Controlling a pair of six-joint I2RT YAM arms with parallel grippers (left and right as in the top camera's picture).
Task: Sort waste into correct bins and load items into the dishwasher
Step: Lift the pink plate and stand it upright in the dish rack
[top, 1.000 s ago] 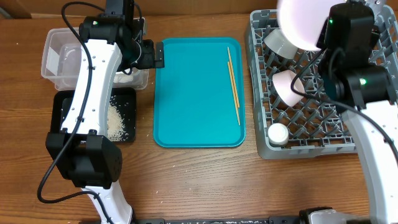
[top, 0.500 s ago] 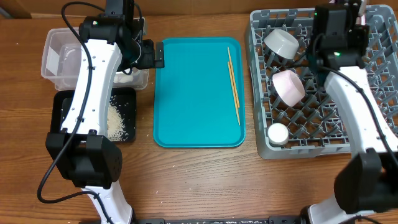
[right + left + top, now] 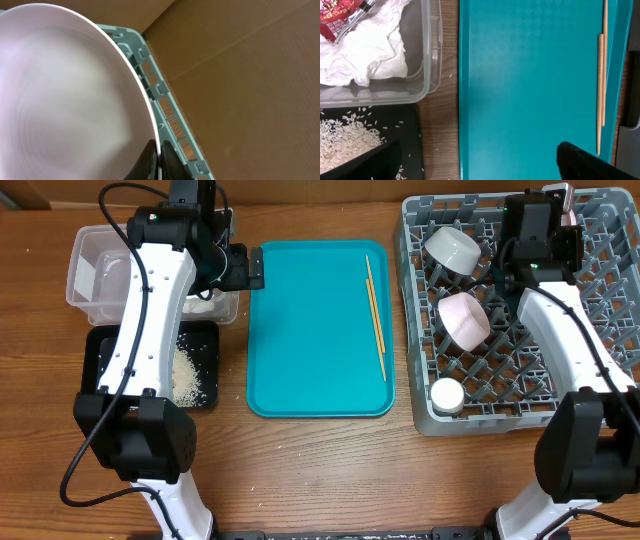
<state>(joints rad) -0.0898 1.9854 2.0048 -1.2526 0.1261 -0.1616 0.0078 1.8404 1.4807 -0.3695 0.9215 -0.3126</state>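
Plate (image 3: 65, 90) blurred, cropped left; wrapper (image 3: 335, 20) cropped by top edge.

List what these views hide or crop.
- Round pale pink plate: right wrist view crops it at left and bottom; overhead, the right arm covers most, so its seating in the grey plastic dish rack is unreadable.
- Red-and-white crinkly snack wrapper: left wrist view cuts it at the top edge; overhead, the left arm hides it.
- Right gripper: right wrist view shows only fingertips.
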